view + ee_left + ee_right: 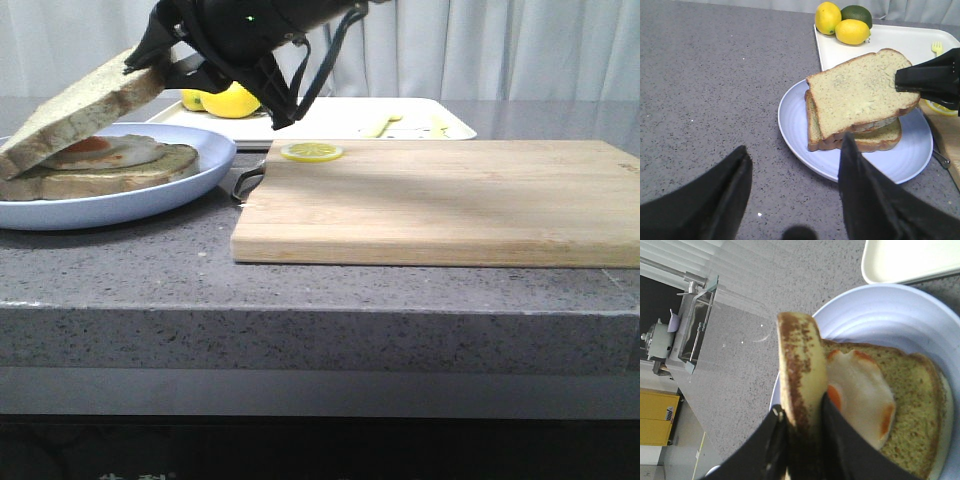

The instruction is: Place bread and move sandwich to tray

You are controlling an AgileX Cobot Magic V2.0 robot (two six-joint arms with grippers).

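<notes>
1. On the grey stone counter, at the robot's left, sits a round pale-blue plate holding a bread slice topped with a fried egg; this is the open sandwich.
2. Above it, the right gripper pinches a second slice, the bread, by its crust edge. The wrist view shows both fingers pressed against the slice's two faces.
3. The bread hangs tilted: its far end dips down to the plate's left side, near or touching the lower slice, while the gripped end is raised over the egg.
4. The left gripper hovers over bare counter just beside the plate, its fingers spread and holding nothing.
5. Behind the plate lies the cream-white tray, carrying lemons and, in the left wrist view, a dark green lime at one end; most of its surface is free.
6. A wooden cutting board fills the counter's right side, with a thin lemon slice on its far-left corner.
7. Judged progress: the first step is under way but unfinished, since the bread is not yet lying flat on the egg and the gripper has not let go.
8. Moving the closed sandwich to the tray has not begun.
</notes>
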